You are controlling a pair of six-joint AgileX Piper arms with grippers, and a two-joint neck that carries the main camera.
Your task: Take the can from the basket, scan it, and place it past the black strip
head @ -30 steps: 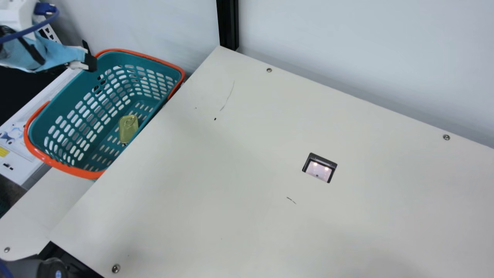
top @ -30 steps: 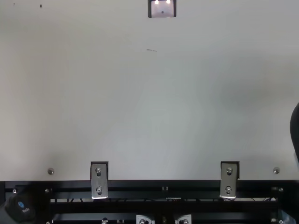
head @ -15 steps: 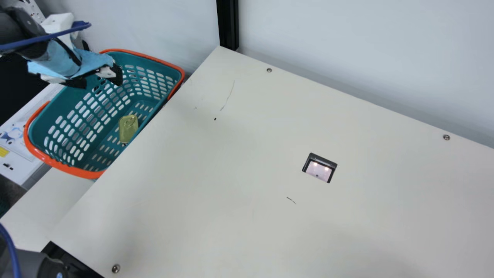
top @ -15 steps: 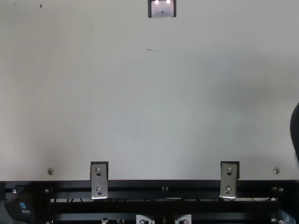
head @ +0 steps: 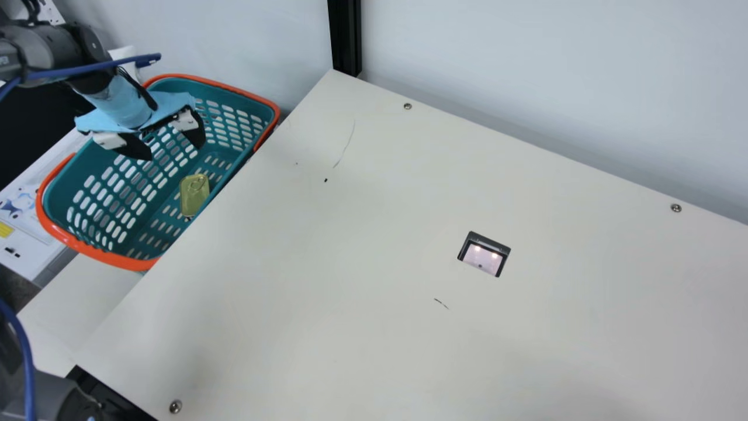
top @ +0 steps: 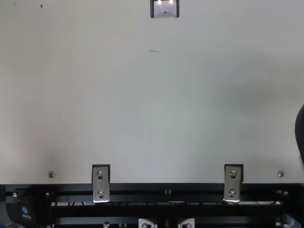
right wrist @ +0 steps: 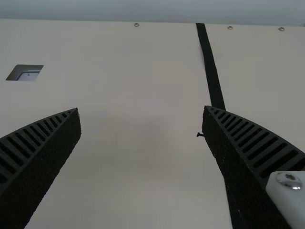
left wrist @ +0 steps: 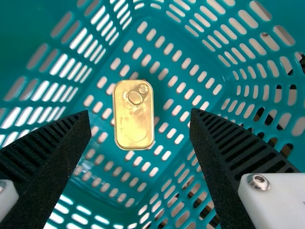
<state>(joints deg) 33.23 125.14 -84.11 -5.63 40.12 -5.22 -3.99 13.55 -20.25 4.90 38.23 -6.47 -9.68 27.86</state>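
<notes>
Can [head: 194,195] is seated in basket [head: 245,102], below left gripper [head: 175,151]. Scanner [head: 481,258] is set into table [head: 350,245], well to its right. Strip [right wrist: 209,62] is laid on table near right gripper [right wrist: 142,109].

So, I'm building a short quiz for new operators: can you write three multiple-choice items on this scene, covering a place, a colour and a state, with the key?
1. Where is the can?
A) Over the scanner
B) In the basket
C) Past the black strip

2. What colour is the basket handle?
A) Orange
B) Blue
C) White

3. How is the left hand?
A) Shut on the can
B) Shut, empty
C) Open, empty

Key:
1 B: the can lies on the basket's floor.
2 A: the main view shows an orange handle.
3 C: its fingers stand apart, gripping nothing.
</notes>
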